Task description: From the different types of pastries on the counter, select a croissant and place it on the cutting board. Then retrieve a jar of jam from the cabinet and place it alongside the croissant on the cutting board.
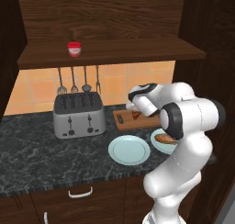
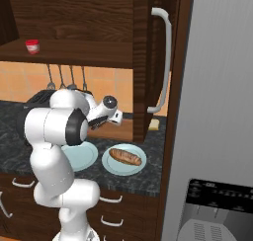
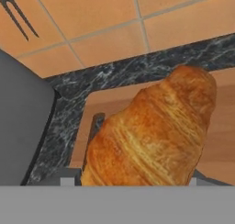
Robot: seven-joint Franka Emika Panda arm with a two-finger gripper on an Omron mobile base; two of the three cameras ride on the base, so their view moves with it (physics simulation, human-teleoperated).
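Note:
The golden-brown croissant (image 3: 151, 131) sits between my fingertips, close to the camera, with my gripper (image 3: 129, 179) shut on it. It hangs low over the light-brown cutting board (image 3: 103, 103), near the end with the dark handle slot. From the left base view, the gripper (image 1: 133, 109) and croissant (image 1: 136, 114) are over the board (image 1: 140, 123), right of the toaster. The jar of jam (image 1: 74, 49), red-lidded, stands on the open shelf of the dark wooden cabinet (image 1: 110, 51), up and to the left of the arm. The jar (image 2: 32, 46) also appears upper left in the right base view.
A silver toaster (image 1: 78, 114) stands left of the board. In front of it lie an empty light-blue plate (image 1: 129, 149) and a plate holding the brown baguette-like loaf (image 2: 125, 156). A pale bread slice (image 2: 154, 124) lies by the tall cabinet door. Utensils hang on the tiled wall.

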